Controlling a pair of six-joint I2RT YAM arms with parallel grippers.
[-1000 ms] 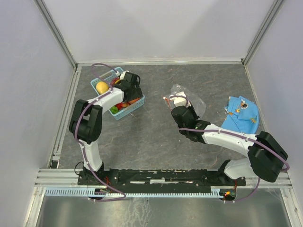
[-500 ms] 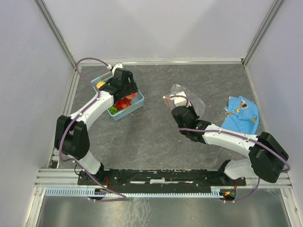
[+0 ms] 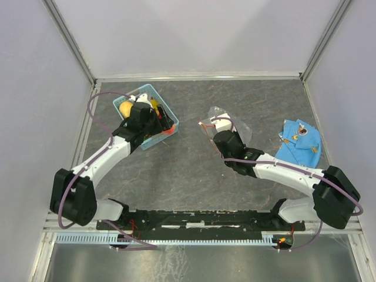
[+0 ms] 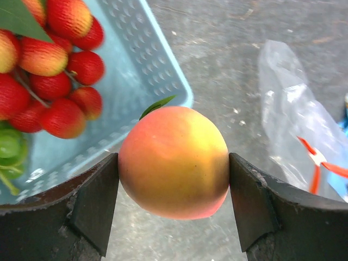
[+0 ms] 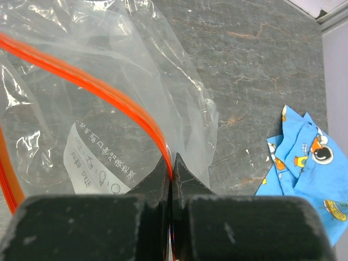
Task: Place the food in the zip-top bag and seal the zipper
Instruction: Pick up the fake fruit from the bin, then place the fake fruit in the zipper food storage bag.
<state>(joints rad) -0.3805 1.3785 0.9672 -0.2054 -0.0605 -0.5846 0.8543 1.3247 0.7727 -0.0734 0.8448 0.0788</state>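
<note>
My left gripper (image 4: 174, 179) is shut on an orange-yellow peach (image 4: 174, 162), held just off the near-right corner of the light blue basket (image 4: 147, 70). In the top view this gripper (image 3: 166, 126) is at the basket's right edge. Red lychees (image 4: 54, 81) and green grapes (image 4: 10, 144) lie in the basket, and a yellow lemon (image 3: 126, 108) shows at its far left. My right gripper (image 5: 172, 169) is shut on the red-orange zipper (image 5: 109, 92) of the clear zip-top bag (image 5: 119, 136) and holds its mouth up. The bag (image 3: 234, 122) is mid-table.
A blue patterned cloth (image 3: 299, 141) lies at the right of the table, also in the right wrist view (image 5: 304, 163). Grey walls and a metal frame (image 3: 88, 76) bound the table. The bag (image 4: 293, 125) lies to the right beyond the peach.
My left gripper has come out of the basket toward its right edge with the peach in it, and the left arm's elbow has swung down and left. The right arm has barely moved.
</note>
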